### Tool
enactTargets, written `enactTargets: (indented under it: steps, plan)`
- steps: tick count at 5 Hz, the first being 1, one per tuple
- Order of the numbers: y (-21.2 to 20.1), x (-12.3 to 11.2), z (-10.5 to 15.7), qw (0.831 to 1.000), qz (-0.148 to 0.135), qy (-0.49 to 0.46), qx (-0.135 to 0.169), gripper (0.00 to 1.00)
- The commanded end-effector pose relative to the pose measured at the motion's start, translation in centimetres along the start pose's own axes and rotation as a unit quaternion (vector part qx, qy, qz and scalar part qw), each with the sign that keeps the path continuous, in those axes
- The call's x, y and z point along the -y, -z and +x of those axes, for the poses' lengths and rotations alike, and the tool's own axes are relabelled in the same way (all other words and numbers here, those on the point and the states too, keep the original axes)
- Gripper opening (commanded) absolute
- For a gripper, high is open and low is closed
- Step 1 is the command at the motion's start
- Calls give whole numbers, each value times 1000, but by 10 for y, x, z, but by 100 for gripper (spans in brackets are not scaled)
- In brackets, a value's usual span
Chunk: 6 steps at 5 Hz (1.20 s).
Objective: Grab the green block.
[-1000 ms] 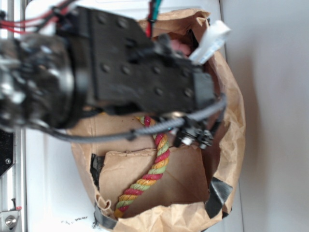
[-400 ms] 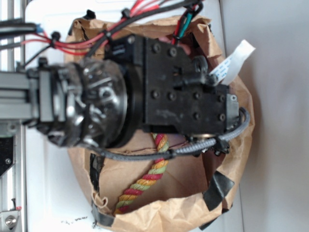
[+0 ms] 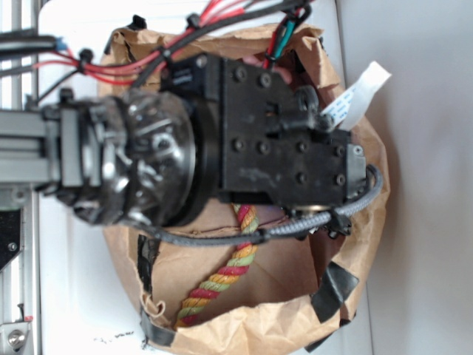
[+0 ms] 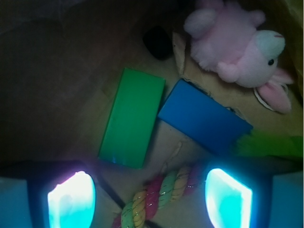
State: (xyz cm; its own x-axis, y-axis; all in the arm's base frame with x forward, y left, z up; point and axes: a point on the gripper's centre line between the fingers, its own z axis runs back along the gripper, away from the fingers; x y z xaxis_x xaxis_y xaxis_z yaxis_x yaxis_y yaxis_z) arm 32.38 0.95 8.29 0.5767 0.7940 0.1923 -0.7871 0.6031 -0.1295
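Brown bag floor (image 4: 71, 71) lies bare left of green block (image 4: 132, 117), blue block (image 4: 204, 121) touching right.

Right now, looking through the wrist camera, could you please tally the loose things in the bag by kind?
Rectangular blocks: 2, the green block and the blue block
Plush toys: 2, the pink bunny and a lime-green one mostly hidden
Striped rope: 1
Small black object: 1
Total: 6
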Motion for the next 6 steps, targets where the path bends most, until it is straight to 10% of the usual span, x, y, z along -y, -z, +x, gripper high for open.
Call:
enactTargets:
  steps: [1, 2, 6]
  plan:
    - [-8, 10, 9, 998, -38, 4, 44, 100]
    - [-1, 11, 7, 994, -85, 18, 66, 100]
    - [10, 12, 19, 993, -83, 1, 79, 100]
